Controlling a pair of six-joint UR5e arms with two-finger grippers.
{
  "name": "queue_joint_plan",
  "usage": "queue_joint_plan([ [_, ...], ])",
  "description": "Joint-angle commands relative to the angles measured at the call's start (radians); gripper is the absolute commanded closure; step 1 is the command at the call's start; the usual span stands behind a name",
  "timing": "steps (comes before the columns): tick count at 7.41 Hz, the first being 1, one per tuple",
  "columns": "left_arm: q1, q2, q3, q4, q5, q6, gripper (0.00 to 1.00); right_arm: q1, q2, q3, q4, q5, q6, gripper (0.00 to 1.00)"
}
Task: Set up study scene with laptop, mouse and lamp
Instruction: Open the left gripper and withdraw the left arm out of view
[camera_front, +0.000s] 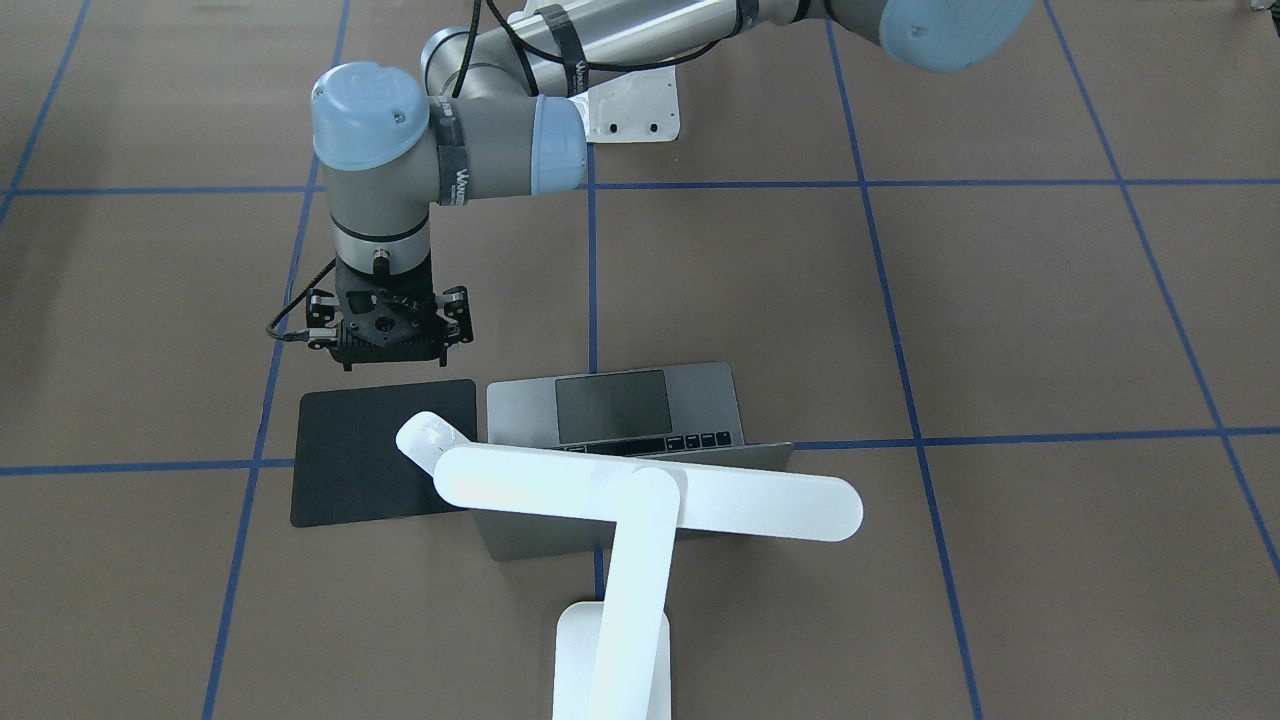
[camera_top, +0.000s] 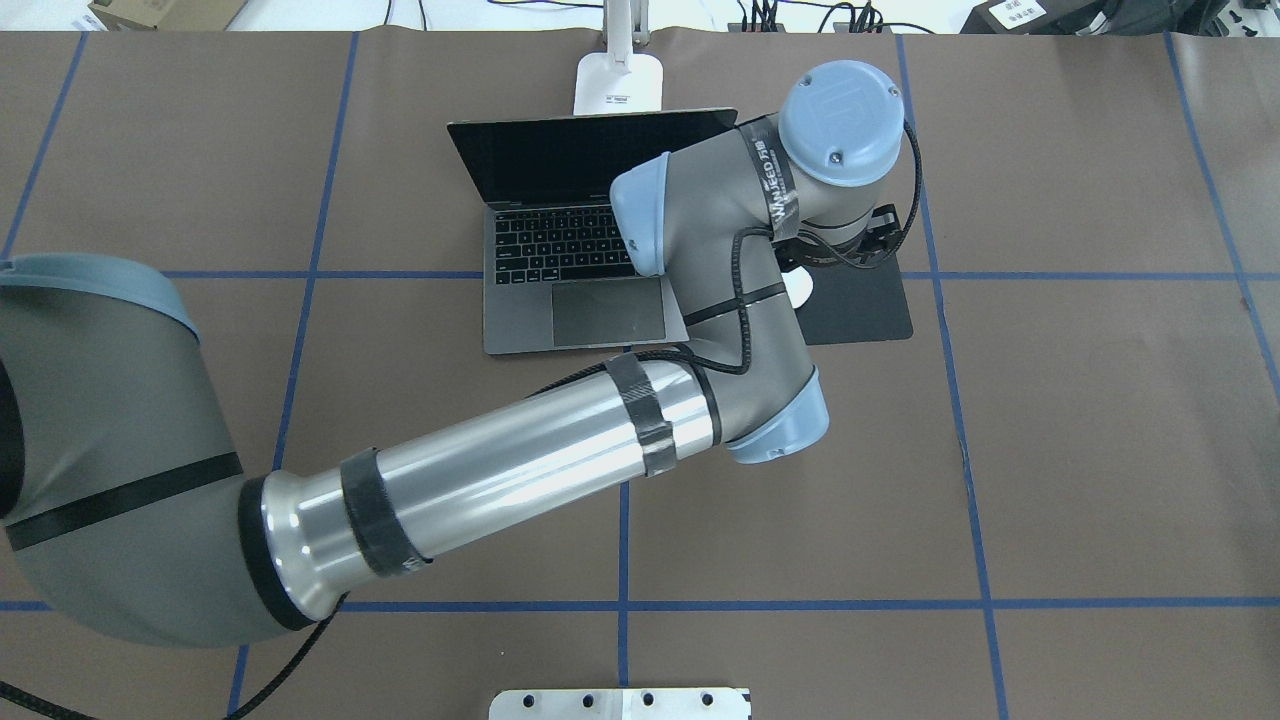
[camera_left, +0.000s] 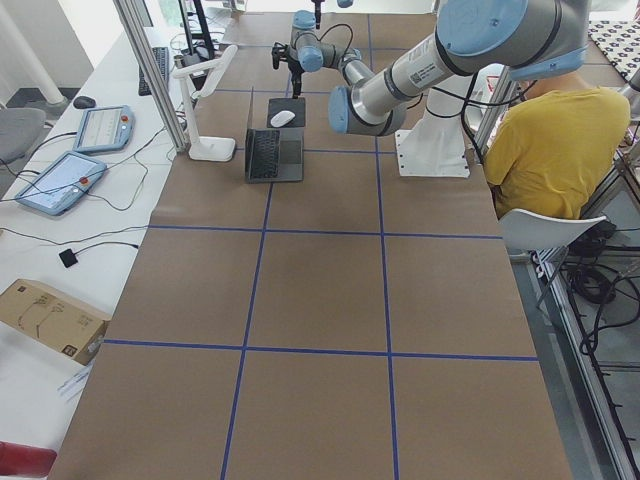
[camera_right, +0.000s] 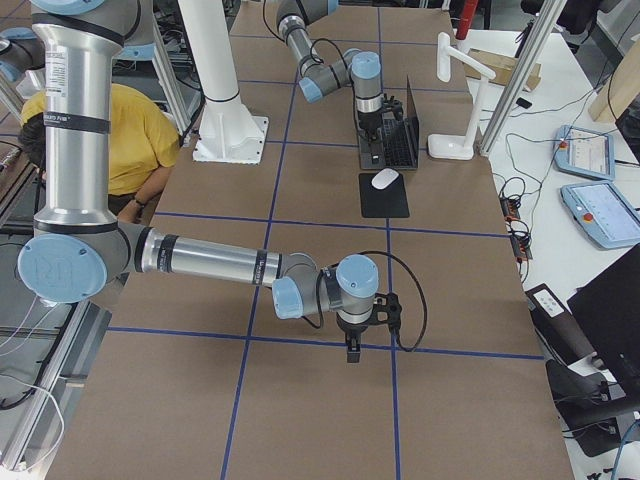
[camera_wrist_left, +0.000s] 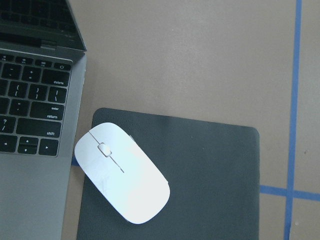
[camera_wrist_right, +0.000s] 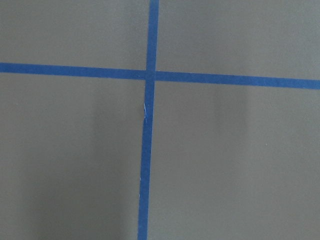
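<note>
1. Since the mouse (camera_wrist_left: 122, 172) lies askew on the corner of the black mat (camera_wrist_left: 210, 190) nearest the open laptop (camera_top: 520, 320), with the lamp (camera_front: 700, 505) standing behind the screen, the scene looks all but set.
2. The left end effector (camera_front: 390, 350) hovers above the mat holding nothing; it is fully open.
3. The next move, I judge, calls for a straight lift clear of the lamp head, or a nudge to square the mouse.
4. The right end effector (camera_right: 352, 350) hangs over bare desk (camera_wrist_right: 225, 150), well apart; it is fully open.
5. Keys read "delete", "return", "shift"; the arm strap's lettering is too small to read.
</note>
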Motion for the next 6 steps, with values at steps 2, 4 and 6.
queue_joint_plan([
  [2,-0.092,0.343,-0.594,0.352,-0.174,0.264,0.01,0.046,0.001,0.002,0.003,0.008,-0.014,0.0],
  [4,-0.173,0.605,-0.982,0.619,-0.175,0.555,0.01,0.126,-0.011,0.008,-0.005,0.037,-0.061,0.0],
  [6,-0.323,0.765,-1.1,0.738,-0.219,0.859,0.01,0.174,-0.004,0.034,-0.084,0.037,-0.092,0.0],
])
